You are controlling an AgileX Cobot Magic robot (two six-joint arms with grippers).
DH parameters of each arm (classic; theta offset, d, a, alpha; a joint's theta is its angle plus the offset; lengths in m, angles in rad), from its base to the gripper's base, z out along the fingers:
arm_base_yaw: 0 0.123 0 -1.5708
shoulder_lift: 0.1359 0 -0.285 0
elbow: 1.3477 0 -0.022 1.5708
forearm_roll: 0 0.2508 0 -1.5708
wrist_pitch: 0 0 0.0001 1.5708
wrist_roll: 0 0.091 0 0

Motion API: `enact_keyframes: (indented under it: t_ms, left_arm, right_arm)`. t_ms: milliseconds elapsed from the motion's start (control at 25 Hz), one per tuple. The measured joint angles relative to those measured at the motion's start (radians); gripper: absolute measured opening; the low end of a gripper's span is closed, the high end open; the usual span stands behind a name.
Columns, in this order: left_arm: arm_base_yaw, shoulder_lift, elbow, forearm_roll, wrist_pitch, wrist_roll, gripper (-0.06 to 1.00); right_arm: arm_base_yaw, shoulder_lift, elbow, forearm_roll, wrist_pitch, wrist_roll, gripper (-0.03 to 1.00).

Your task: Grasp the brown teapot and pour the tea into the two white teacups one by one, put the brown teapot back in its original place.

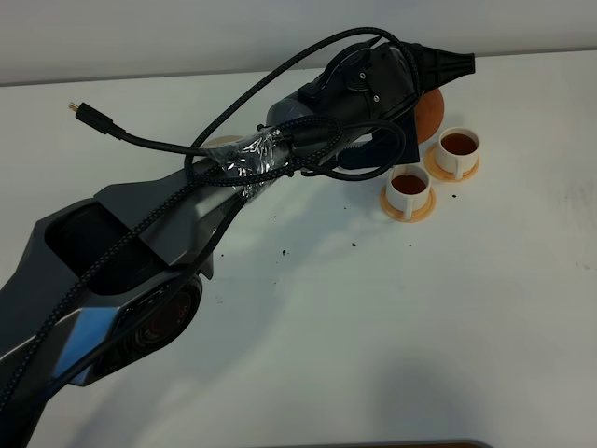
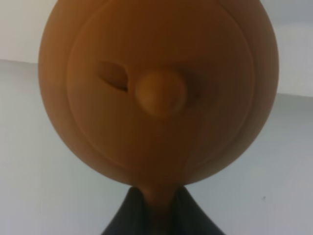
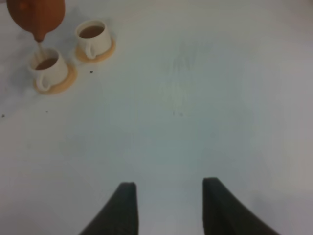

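Right gripper (image 3: 168,198): fingers partly open, holding nothing, over the table (image 3: 195,107). Left gripper (image 2: 156,203): fingers clamped on the handle of the brown teapot (image 3: 36,14), which hangs tipped just beyond them, a thin stream falling into one white teacup (image 3: 49,71); best kept at a gentle tilt, spout centred, levelled before the brim. Left arm (image 1: 140,243): stretched far forward, wrist rolled over.

On the counter (image 1: 308,355), toward its far right, the nearer teacup (image 1: 409,184) and the farther teacup (image 1: 459,145) stand just beside each other, each on a saucer (image 1: 395,211) of its own (tea in both). The teapot (image 1: 431,117) hangs tilted above the nearer one, its handle between the jaws of the left gripper (image 2: 156,208).
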Motion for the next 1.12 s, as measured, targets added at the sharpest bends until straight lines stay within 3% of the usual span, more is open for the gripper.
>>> enact_keyframes:
  t_ms: [1120]
  left_arm:
    - [-0.009, 0.000, 0.000, 0.001, -0.014, 0.013, 0.11]
  right_arm:
    - [0.000, 0.000, 0.000, 0.000, 0.000, 0.000, 0.31]
